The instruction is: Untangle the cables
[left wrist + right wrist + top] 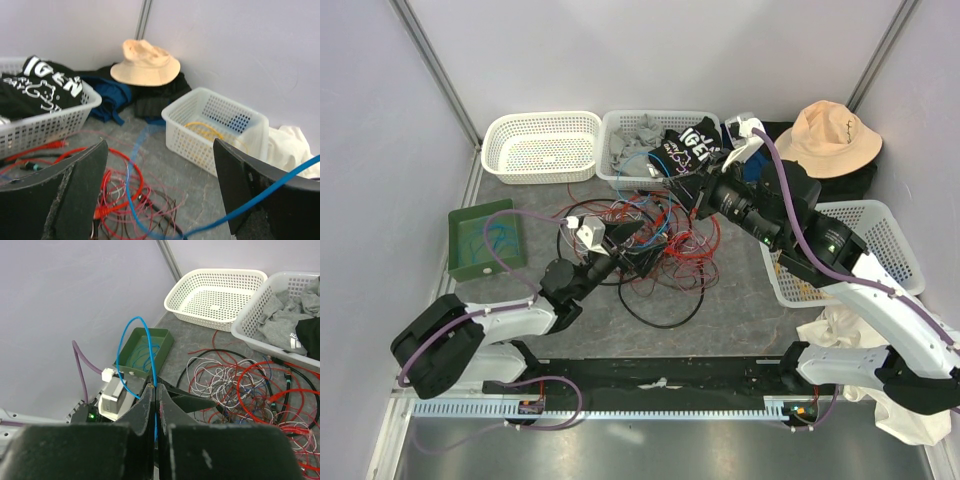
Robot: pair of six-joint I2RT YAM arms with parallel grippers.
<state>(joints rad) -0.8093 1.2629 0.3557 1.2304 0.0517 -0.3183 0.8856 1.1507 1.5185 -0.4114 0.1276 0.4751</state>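
Many cables (pixel 670 255) lie tangled in the middle of the table (pixel 740 320), well below both sets of fingertips; the right gripper (pixel 155 390) is pinched tight on a blue cable (pixel 131 325), while the left gripper (pixel 160 155) gapes wide, that strand crossing its cropped finger.

White shells, black joints on left arm (pixel 515 320), right arm (pixel 880 300); purple hoses (pixel 78 354); pincer fingers (pixel 75 195) matte black, scuffed.

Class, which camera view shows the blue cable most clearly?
Right wrist: the blue cable arcs up whole from the shut right end effector. Left wrist shows a stretch crossing the open left end effector; the top view barely shows it among the red cables.
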